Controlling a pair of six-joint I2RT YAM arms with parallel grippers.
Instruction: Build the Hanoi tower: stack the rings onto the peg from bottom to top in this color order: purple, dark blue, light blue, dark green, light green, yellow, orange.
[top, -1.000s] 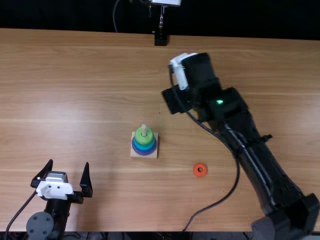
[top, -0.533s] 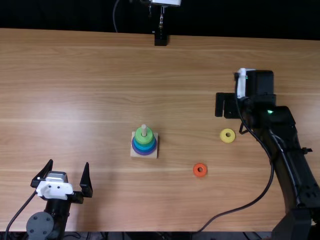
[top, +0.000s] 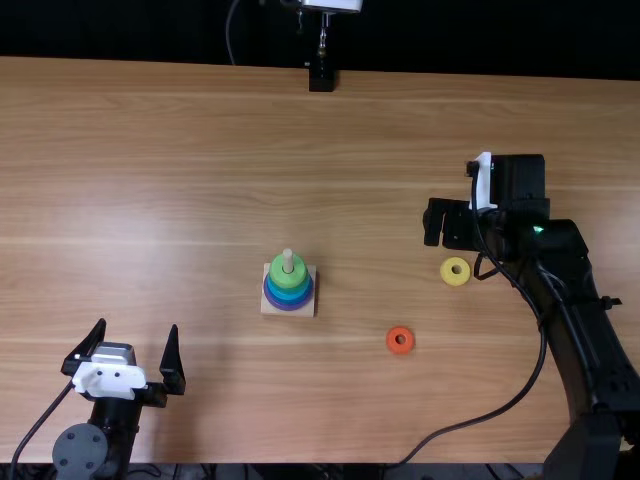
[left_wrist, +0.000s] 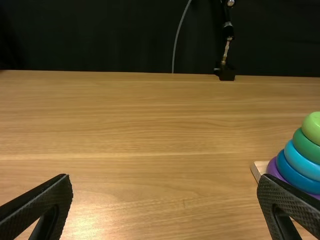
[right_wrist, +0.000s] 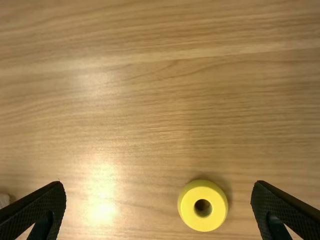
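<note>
Top view: ring stack (top: 287, 300) on its peg (top: 288, 261), light green ring (top: 273, 273) uppermost. Left gripper (top: 138, 326) at near left, fingers spread. Right gripper (top: 446, 223) near yellow ring (top: 445, 271); orange ring (top: 391, 344) flat on desk (top: 200, 180).

Left wrist view: fingers wide apart.

Right wrist view: fingers spread too.
</note>
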